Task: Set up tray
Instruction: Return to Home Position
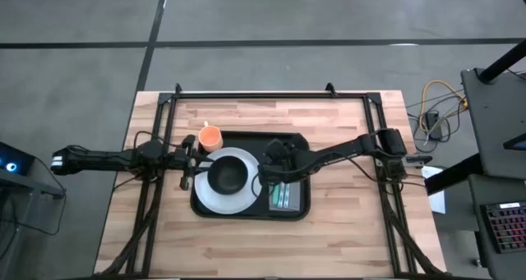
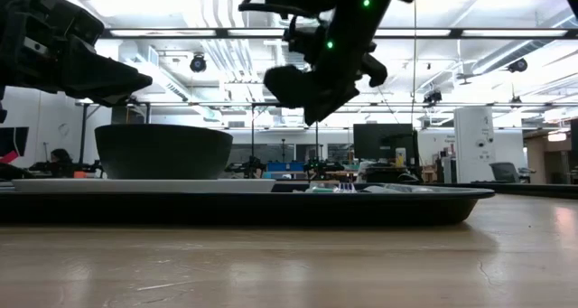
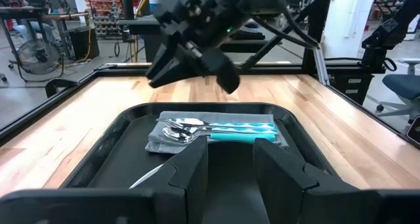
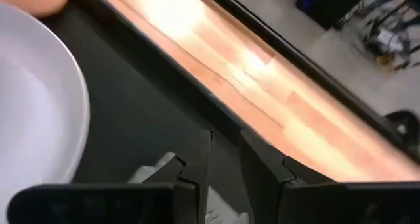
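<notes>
Tray (image 1: 246,215) at mid-table (image 1: 345,231), flat, long axis 9 to 3 o'clock. Short sides face the two arms.

On it:
- Plate (image 1: 215,199) fills the 9 o'clock half.
- Bowl (image 1: 228,177) sits on the plate and covers its centre.
- Napkin (image 1: 281,201) lies in the 4 o'clock corner.
- Cutlery (image 3: 230,129) lies on the napkin side by side, axis 12 to 6, with blue handles toward 6 and metal heads toward 12.
- Cup (image 1: 210,137), orange, at the 11 o'clock corner, just beside the plate. Cannot tell whether it stands inside the rim or outside it.

Left gripper (image 3: 230,145) hangs over the tray's 9 o'clock edge, facing 3 o'clock. Jaws are spread, with nothing between them.

Right gripper (image 4: 225,142) hangs above the tray near 2 to 3 o'clock, over the napkin's 12 o'clock end. Jaws are parted by a narrow gap and hold nothing.

In the way: the right arm crosses the tray's 2 to 3 o'clock part from above and hides the floor there. The left arm overlaps the plate's 9 o'clock rim.

Hard to make out:
- From above, the cutlery pieces cannot be told apart.
- From table height the tray shows edge-on, and only slivers of cutlery clear its rim.
- In the right wrist view, the cup is an orange blur cut off at the frame edge.

Off the table at 2 o'clock there is a tangle of cables (image 1: 436,112).
</notes>
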You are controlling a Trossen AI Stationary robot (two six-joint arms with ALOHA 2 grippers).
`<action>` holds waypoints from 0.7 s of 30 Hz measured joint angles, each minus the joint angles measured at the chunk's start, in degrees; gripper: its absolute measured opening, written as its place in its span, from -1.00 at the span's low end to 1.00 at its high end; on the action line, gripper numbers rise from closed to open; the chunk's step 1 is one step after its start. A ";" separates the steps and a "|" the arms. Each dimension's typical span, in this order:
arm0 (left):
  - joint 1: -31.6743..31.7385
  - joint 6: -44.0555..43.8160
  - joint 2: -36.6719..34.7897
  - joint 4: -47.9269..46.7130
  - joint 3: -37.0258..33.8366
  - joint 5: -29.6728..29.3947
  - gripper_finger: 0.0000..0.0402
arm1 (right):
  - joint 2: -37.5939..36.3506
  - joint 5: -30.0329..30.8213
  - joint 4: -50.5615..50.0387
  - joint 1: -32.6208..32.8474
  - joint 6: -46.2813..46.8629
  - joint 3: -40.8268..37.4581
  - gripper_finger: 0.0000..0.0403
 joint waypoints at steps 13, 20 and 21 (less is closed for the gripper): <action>-0.02 0.00 0.04 0.02 0.00 -0.02 -0.48 | -7.15 -10.47 30.89 -6.31 -29.95 -13.99 -0.66; -0.02 0.00 0.35 -0.03 -0.02 -0.01 -0.48 | -16.14 -20.87 46.48 -10.57 -35.25 -28.56 -0.66; -0.01 0.00 0.35 0.00 -0.02 -0.01 -0.48 | -17.67 -22.74 48.58 -11.24 -35.86 -30.67 -0.66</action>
